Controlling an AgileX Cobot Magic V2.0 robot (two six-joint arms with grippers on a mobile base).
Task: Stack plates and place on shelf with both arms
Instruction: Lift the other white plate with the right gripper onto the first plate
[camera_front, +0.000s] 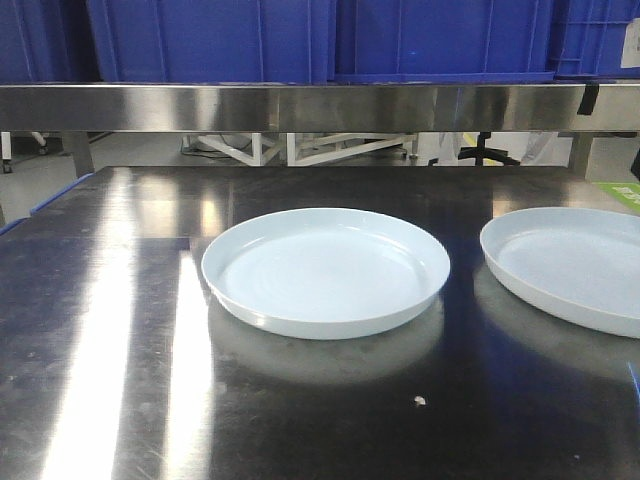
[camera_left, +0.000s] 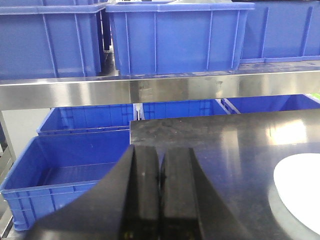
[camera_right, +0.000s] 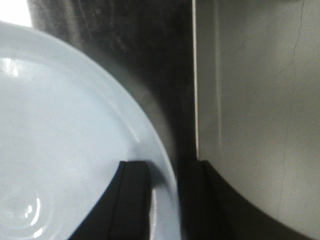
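Right wrist view: right gripper (camera_right: 167, 166) straddles the rim of the right plate (camera_right: 60, 125), finger inside, finger outside; clamped or not, cannot tell. Meanwhile the left gripper (camera_left: 160, 152) is pressed together, centre plate (camera_left: 300, 195) to its right.

Plates (camera_front: 325, 270) side by side, on table (camera_front: 100, 350)

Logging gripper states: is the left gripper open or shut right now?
Shut. The left gripper has its black fingers pressed together, with nothing between them.
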